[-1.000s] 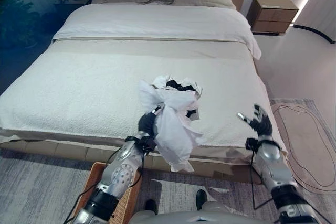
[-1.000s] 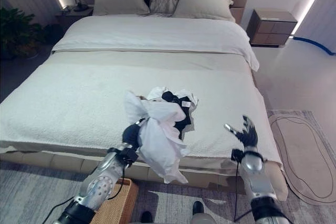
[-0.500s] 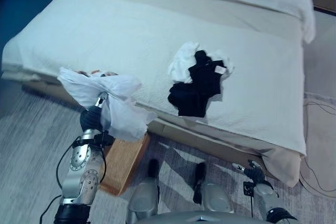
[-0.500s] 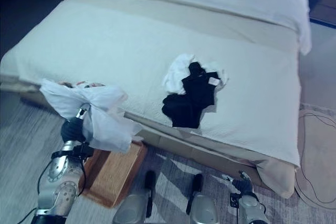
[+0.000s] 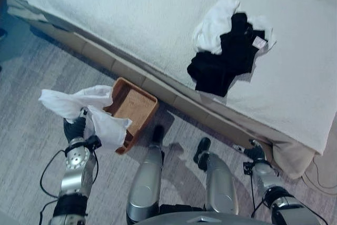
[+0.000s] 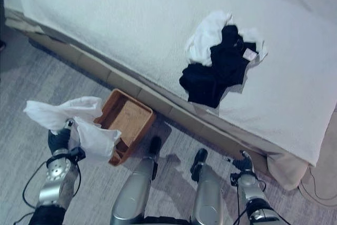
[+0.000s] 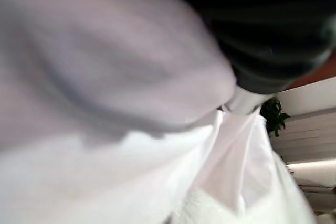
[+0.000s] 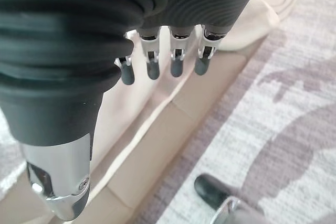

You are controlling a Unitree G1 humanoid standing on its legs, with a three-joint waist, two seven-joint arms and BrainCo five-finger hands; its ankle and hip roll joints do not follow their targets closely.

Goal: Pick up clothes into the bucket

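White garment [image 5: 87,110] clutched in left robot hand [image 5: 75,129] beside wicker bucket [image 5: 132,110]; right robot hand [image 8: 163,56] empty, fingers relaxed, near bed [image 5: 131,19].

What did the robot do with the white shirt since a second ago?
The left hand carried the white garment off the bed and down beside the basket on the floor. The right hand dropped low, open. The black and white clothes stayed on the bed.
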